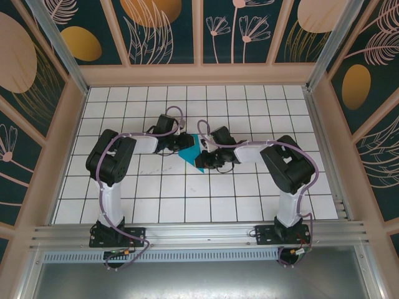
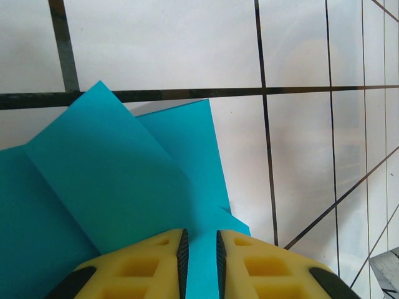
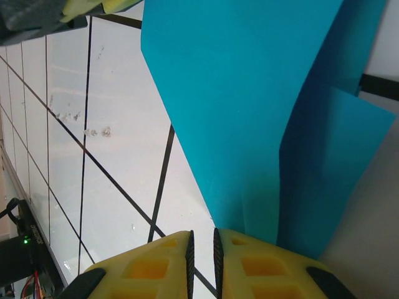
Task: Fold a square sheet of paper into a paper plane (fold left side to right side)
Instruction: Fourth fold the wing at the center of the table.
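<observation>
Paper: teal sheet (image 1: 189,148) on the tiled table (image 1: 187,199), midway between the two arms; partly folded, one flap lying askew over a lower layer, so no flat square and not yet a dart
Left claw: (image 2: 199,265) nearly closed, with a strip of paper showing between its black pads (image 2: 182,255); it holds the sheet by one edge
Right claw: (image 3: 202,261) just as narrow; the slit between its pads shows bare tile, with the paper beside it, so it is not gripping the sheet yet
Why two claws: probably one is to anchor an end while the other carries a flap across; thin paper would skate on smooth tile if held at one end alone
Why raised: in the right wrist view the sheet stands off the tile and casts a shadow; likely lifted to swing a layer over, not pressed down for a crease
Step, as judged: mid-fold, edges not yet lined up
Risk: pulling apart could tear or crumple it; a skewed flap gives a crooked crease
Writing: none legible; paper plain, pads unmarked, walls (image 1: 156,31) bear only plant and disc patterns
</observation>
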Action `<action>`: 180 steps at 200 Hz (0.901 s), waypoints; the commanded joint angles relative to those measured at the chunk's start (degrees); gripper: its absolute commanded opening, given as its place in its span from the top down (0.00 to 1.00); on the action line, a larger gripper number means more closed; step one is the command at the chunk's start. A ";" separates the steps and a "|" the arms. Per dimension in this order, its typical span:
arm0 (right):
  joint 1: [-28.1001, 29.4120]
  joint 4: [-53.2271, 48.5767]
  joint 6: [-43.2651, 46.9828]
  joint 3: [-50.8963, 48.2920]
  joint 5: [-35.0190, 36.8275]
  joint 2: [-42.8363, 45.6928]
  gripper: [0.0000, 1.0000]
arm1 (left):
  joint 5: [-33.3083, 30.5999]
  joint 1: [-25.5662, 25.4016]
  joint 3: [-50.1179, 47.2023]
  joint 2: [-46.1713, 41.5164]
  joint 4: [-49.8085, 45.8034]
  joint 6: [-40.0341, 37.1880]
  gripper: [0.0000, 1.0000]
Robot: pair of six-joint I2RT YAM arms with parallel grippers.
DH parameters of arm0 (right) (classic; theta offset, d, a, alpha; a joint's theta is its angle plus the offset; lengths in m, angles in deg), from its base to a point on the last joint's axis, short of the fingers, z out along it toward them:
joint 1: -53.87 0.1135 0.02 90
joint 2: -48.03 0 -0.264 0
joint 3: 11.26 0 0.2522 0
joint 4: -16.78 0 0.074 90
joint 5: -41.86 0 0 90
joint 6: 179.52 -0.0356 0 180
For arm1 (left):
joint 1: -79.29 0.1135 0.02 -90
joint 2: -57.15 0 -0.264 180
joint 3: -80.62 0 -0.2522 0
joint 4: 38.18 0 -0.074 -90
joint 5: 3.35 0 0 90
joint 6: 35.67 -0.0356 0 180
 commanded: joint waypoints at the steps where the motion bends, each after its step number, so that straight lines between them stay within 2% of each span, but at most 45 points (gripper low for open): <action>1: 0.49 -2.62 1.35 -0.04 1.71 1.02 0.80 | -3.88 -0.02 -2.39 2.23 -6.39 -1.43 0.76; 115: 0.92 -11.79 4.37 1.92 8.00 0.30 0.79 | -4.15 -0.02 -2.08 2.34 -6.66 -1.54 0.76; 180: 1.75 -18.81 6.11 0.29 9.20 0.95 0.83 | -4.18 0.04 -1.90 2.87 -6.75 -1.63 0.76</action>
